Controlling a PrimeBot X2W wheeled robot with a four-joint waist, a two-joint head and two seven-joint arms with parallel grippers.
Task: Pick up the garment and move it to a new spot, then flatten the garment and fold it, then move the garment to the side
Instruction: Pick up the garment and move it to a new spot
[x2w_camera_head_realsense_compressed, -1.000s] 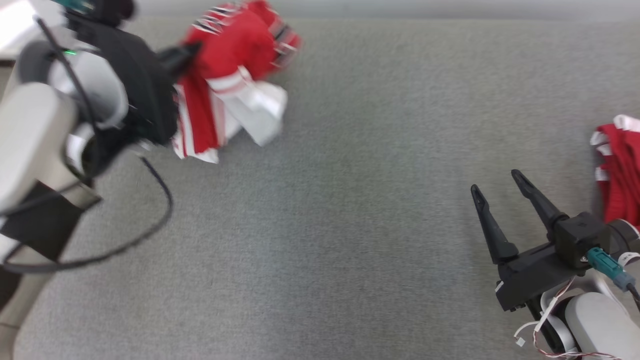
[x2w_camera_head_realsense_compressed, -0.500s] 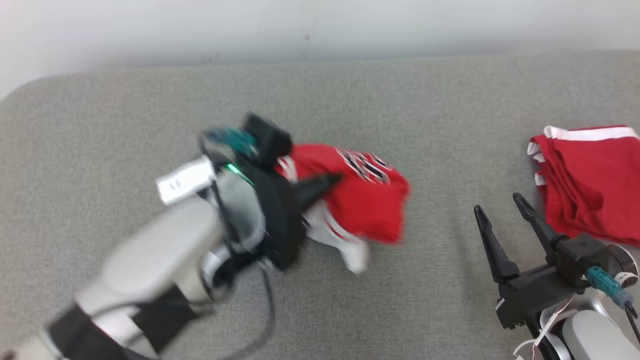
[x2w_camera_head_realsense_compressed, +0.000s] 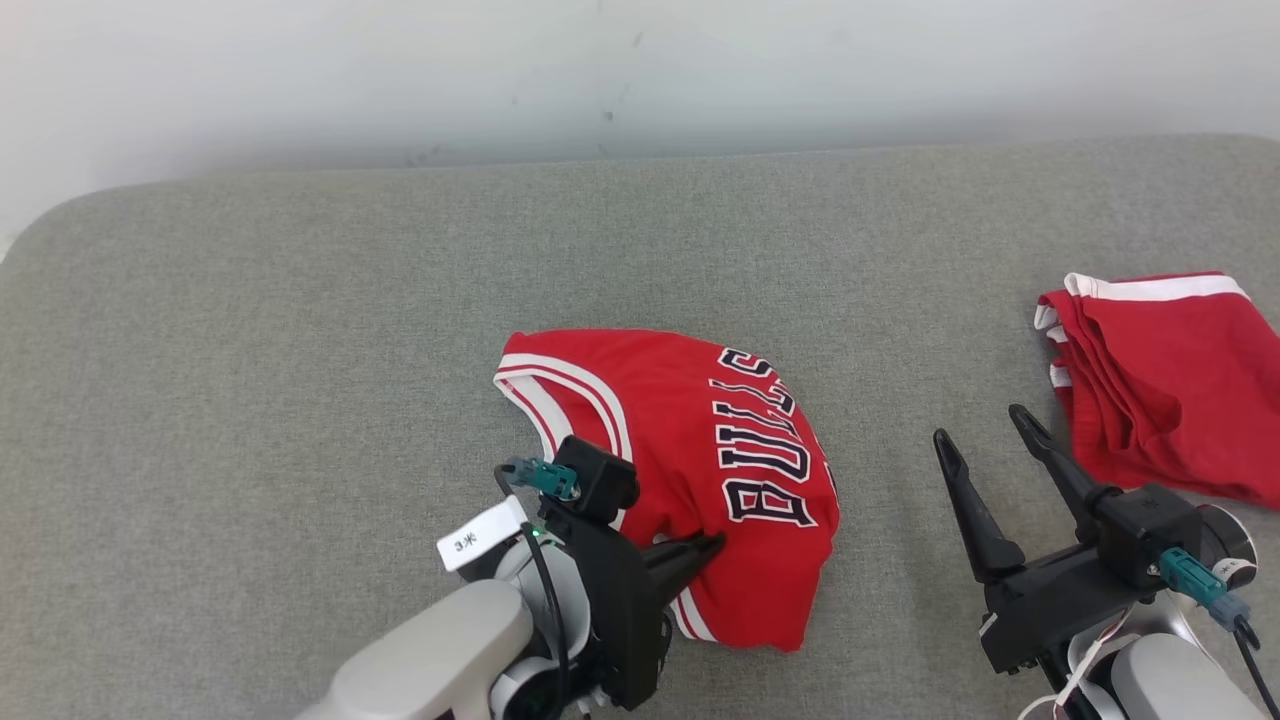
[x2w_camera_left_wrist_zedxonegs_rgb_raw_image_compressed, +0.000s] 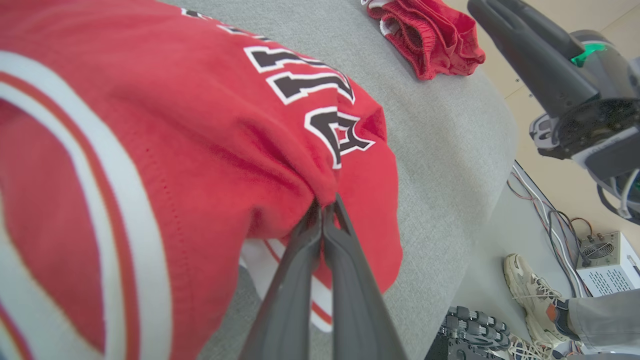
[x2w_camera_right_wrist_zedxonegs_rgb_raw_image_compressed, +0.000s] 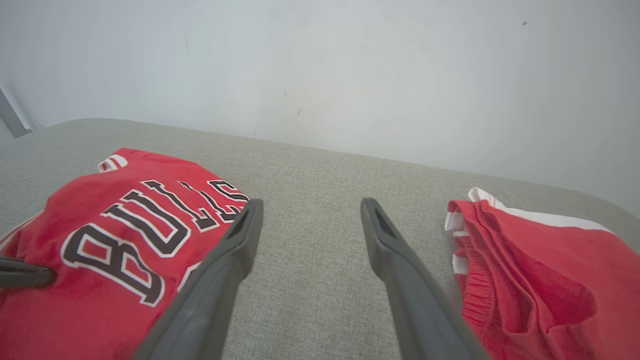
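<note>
**While my left pincer pinches the jersey**

Clamped tight on a red fold, it holds soft, light, floppy cloth bunched at its tips. My right pincer stands wide and empty, with the jersey to its left. Gripping the corners would spread it best, I judge.

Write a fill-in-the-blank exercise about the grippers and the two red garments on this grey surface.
The left gripper is ____ on the jersey.
The right gripper is ____.
The jersey's lettering reads ____.
The folded garment lies on the robot's ____ side.
Missing: shut, open, BULLS, right.
</note>
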